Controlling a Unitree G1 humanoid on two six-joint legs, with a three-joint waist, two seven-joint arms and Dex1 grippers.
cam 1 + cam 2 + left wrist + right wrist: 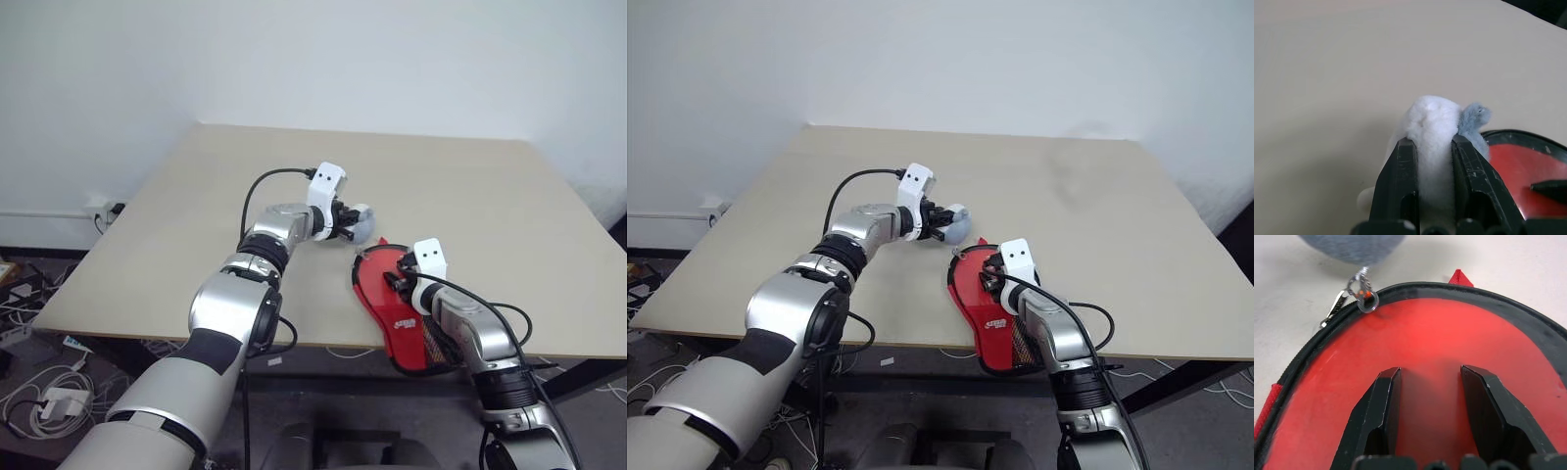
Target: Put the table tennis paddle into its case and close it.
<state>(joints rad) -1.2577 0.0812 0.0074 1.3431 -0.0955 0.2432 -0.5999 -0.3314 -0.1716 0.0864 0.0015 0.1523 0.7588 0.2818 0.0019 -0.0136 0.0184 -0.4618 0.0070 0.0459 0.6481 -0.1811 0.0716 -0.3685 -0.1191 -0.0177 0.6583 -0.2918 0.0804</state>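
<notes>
Left tool [1432, 161] is clenching the zipper's plush pom-pom [1432, 122] while right tool [1430, 396] is partly closed down on the case [392, 304]; fluff risks slipping.

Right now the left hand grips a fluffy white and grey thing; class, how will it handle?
The fluffy thing likely squashes easily: its pile bulges around the left hand. Probably light. It seems tied to the case zip by a ring, so pulling may drag that.

Red case [397, 311] flat at table's near edge, black zipper rim.
</notes>
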